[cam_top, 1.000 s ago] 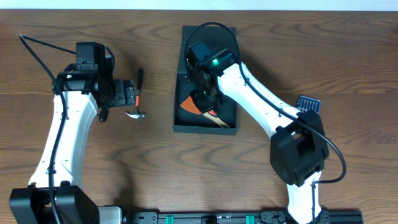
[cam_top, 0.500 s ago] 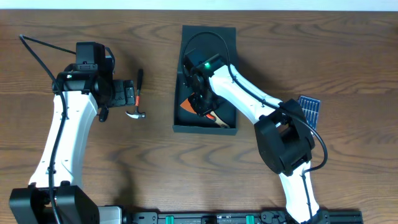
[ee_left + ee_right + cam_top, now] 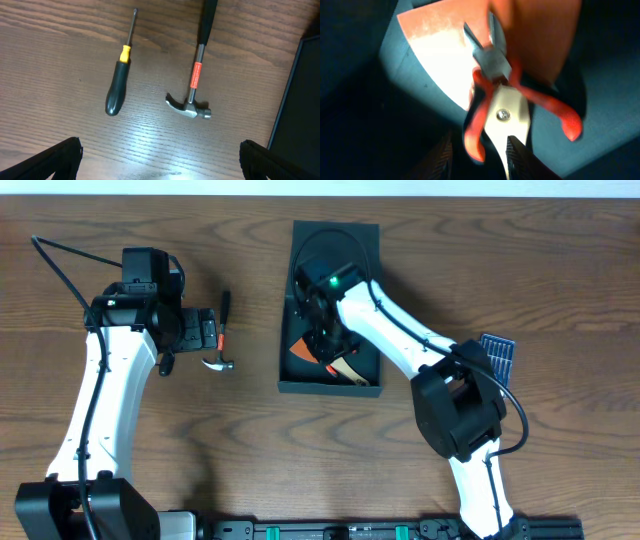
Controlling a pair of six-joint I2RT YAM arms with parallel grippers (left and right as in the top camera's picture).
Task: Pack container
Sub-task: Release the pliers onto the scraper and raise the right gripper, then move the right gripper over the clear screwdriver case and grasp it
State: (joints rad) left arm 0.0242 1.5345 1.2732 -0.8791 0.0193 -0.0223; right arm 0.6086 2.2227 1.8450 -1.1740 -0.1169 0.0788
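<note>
On the wood-grain table (image 3: 560,260) rests the container (image 3: 330,387).

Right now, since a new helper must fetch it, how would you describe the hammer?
Start at the dark container mid-table; on the wood to its left lies the hammer. Unlike the yellow-collared screwdriver beside it, it has a steel claw head and red band.

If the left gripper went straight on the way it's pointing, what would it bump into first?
The left gripper would probably meet bare table first, just short of the hammer, though depth is unclear.
</note>
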